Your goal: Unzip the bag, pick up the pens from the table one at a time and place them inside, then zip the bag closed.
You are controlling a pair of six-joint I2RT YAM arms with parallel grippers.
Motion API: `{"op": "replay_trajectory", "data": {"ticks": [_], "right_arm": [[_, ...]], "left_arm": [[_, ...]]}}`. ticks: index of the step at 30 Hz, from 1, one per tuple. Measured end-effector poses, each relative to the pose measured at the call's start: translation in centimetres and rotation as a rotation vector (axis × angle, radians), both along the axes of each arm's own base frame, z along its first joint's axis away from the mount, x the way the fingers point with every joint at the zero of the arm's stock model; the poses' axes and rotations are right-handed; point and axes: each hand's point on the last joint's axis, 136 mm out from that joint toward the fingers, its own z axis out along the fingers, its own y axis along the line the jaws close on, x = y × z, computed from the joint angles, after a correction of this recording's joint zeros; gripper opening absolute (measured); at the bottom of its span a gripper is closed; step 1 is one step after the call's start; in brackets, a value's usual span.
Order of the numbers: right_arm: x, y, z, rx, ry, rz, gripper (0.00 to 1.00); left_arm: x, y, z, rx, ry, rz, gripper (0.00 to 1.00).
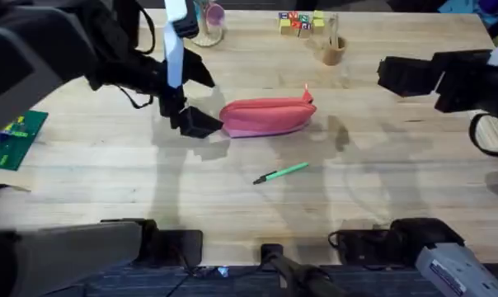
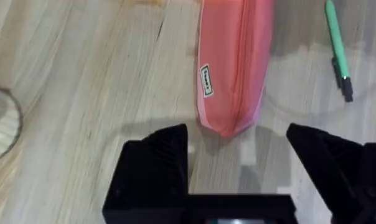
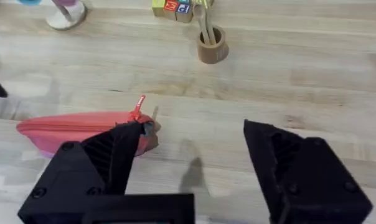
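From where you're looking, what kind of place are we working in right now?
Likely a lab or test workbench: a light wooden plank table set with odd props, such as lettered toy blocks, a small cup holding wooden utensils and a green card, around the pink bag and green pen.

The left arm reaches from the lower left up and across the near-left part of the scene, its dark links looming large and blurred under the overhead camera. Its left gripper [image 1: 191, 121] sits low, fingers [image 2: 169, 149] spread wide apart with nothing between them. The right arm stretches along the right side, raised, its right gripper [image 1: 397, 76] pointing toward the middle, its black fingers [image 3: 287, 162] likewise parted and empty.
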Motion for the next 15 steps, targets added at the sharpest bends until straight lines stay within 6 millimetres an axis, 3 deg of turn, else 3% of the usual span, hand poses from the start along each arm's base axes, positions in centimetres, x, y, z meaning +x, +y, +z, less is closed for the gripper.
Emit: {"op": "replay_trajectory", "data": {"ticks": [15], "right_arm": [[0.0,0.0,0.0,0.000,0.000,0.000,0.996]], "left_arm": [[0.9,-1.9,-4.4,-0.137,0.157,-0.032,0.993]]}}
